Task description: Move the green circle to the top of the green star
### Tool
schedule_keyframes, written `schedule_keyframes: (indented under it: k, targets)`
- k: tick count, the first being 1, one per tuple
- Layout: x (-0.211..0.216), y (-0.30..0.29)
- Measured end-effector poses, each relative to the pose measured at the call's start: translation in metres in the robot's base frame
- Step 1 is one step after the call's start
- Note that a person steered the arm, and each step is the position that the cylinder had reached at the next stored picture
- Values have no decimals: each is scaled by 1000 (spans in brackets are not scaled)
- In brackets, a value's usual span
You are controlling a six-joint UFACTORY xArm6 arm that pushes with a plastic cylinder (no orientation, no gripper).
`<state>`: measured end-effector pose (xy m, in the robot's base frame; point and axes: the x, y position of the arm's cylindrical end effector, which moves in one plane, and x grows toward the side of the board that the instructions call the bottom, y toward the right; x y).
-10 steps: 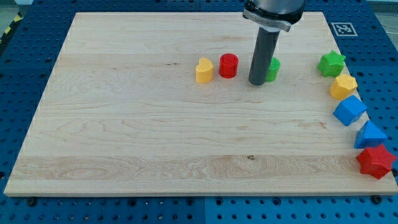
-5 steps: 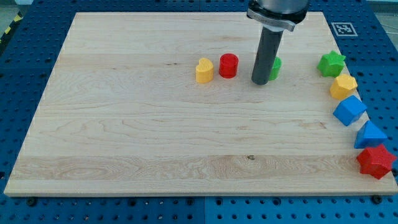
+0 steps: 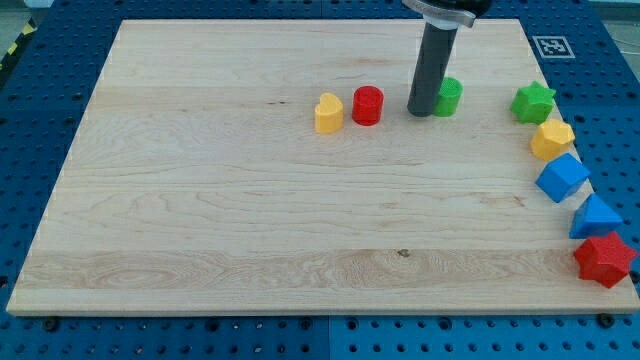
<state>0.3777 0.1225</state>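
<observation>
The green circle [image 3: 449, 96] sits on the wooden board in the upper right part of the view. My tip [image 3: 422, 112] touches its left side, and the rod hides the circle's left edge. The green star [image 3: 534, 102] lies at the board's right edge, to the right of the circle and at about the same height in the view.
A red cylinder [image 3: 367, 105] and a yellow heart [image 3: 328, 113] lie just left of my tip. Down the right edge below the star lie a yellow hexagon [image 3: 552, 139], a blue block [image 3: 562, 177], a blue triangle [image 3: 597, 216] and a red star [image 3: 604, 259].
My tip has moved up and slightly right in the view, and the green circle has shifted up and right with it. The other blocks have not moved.
</observation>
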Motion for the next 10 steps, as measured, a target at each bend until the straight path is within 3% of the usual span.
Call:
schedule_keyframes:
  k: [1,3,10]
  targets:
    - [10,1]
    - [-18,35]
    - [-40,39]
